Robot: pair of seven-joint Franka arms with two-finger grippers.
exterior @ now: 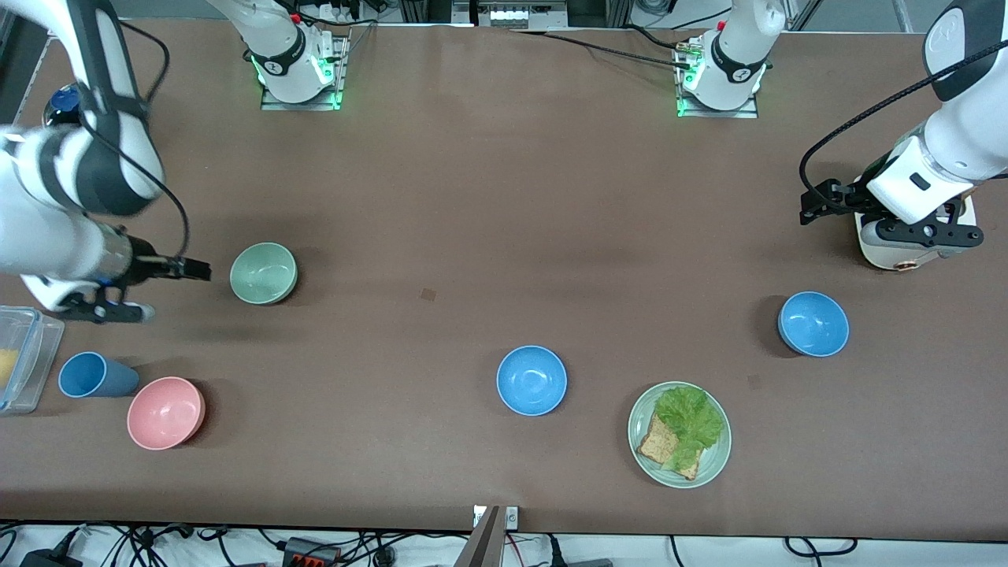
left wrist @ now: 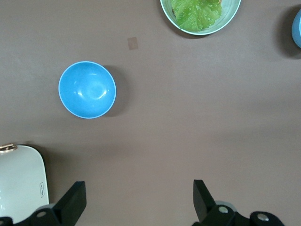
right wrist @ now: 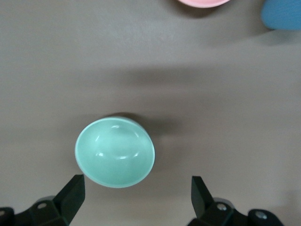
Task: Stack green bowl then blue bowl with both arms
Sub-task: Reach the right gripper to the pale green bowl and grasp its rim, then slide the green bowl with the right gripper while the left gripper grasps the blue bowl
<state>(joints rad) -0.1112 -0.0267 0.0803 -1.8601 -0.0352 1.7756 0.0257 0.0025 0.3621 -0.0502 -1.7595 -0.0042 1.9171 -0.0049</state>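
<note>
Small round pale mint-green bowl (exterior: 264, 272) (right wrist: 114, 151), glossy and plain inside, upright on the brown surface (exterior: 488, 205) toward the right arm's end. Two identical small sky-blue glossy bowls: one (exterior: 531, 379) near the middle of the surface and nearer the front camera than the green bowl; the other (exterior: 813, 324) (left wrist: 87, 89) toward the left arm's end, seen whole in the left wrist view, where the first is cut to a sliver at the frame edge.

Right gripper (exterior: 189, 269) (right wrist: 136, 195) in the air just beside the green bowl on the side toward the right arm's end, jaws spread wide and empty; in its wrist view only the black jaw tips visible, the bowl partly between them and not touching. Right arm blurred in the front view.

Left gripper (exterior: 815, 203) (left wrist: 139, 200) above the surface at the left arm's end, jaws wide and empty, the blue bowl well apart from them. White rounded object (exterior: 898, 250) under the left wrist, largely hidden, identity unclear.

Pale green plate (exterior: 639, 425) with toast and lettuce beside the middle blue bowl; cropped in the left wrist view. Pink bowl (exterior: 166, 413) and blue cup (exterior: 93, 375) near the front edge, both cut off in the right wrist view. Clear plastic container (exterior: 24, 354), cropped at the frame edge.
</note>
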